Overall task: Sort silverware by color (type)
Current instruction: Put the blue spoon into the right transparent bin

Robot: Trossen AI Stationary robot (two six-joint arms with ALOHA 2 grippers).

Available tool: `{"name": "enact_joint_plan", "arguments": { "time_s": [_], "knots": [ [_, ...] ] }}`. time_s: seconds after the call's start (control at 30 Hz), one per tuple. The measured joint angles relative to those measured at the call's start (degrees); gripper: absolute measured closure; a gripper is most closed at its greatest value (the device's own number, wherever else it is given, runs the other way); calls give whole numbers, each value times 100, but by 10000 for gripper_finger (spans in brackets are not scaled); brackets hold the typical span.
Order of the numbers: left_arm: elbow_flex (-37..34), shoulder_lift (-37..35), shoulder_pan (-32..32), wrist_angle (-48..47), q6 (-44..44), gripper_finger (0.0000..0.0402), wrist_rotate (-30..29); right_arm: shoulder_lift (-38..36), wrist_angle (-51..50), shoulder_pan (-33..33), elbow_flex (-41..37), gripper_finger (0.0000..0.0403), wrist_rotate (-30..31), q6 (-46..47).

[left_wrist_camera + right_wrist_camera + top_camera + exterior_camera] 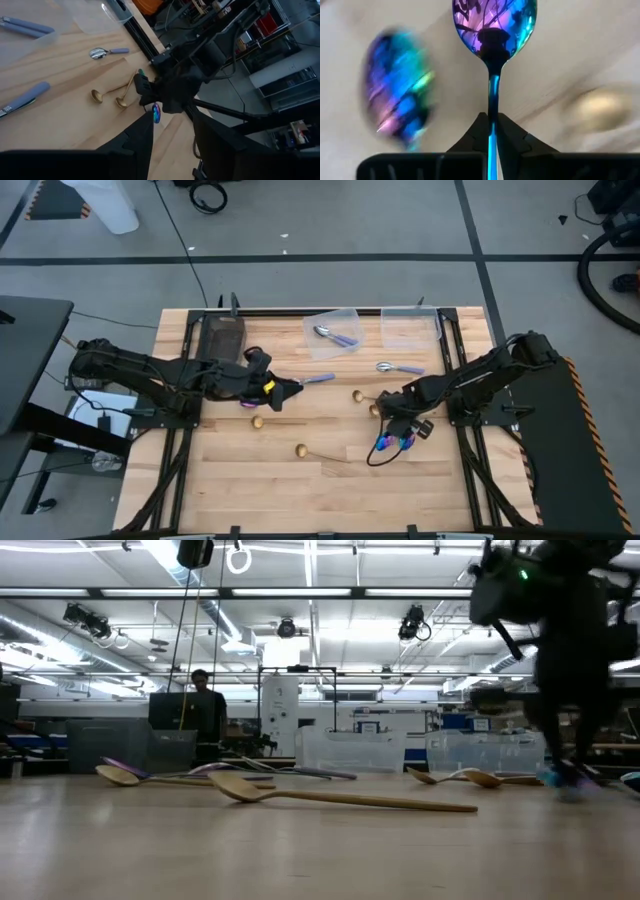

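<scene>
- High view: sorting partly done. Two silver spoons (334, 335) with lilac handles lying in the clear container (331, 332) at the table's (300, 490) far edge; second clear container (410, 328) beside it apparently bare, though hard to confirm from above.
- Still loose on the wood: another silver spoon (397, 367) just in front of the containers, gold spoons (300, 449) scattered mid-table toward the near edge, and one rainbow spoon right of centre.
- Right wrist view: right gripper (490, 131) pinched together on the handle of one rainbow spoon (494, 22); the second rainbow bowl (397, 87) blurred just beside it.
- Left gripper (278, 392) mid-table, fingers apart; a lilac-handled piece (318, 379) lying just beyond the tips, not held.
- Dark tray (224, 335) at the far-left corner: contents not discernible.
- Estimate: most pieces unsorted; gold and rainbow groups not yet begun.
</scene>
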Motion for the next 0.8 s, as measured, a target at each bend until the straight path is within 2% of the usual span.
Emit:
{"name": "enact_joint_plan", "arguments": {
  "time_s": [0.53, 0.8],
  "knots": [
    [0, -2, 20, -38, -2, 253, -4, -31, -156, -434, 537, 381, -1, 4],
    [0, -4, 283, -577, -110, 253, -33, -40, -633, -950, 969, 381, 125, 4]
  ]
}}
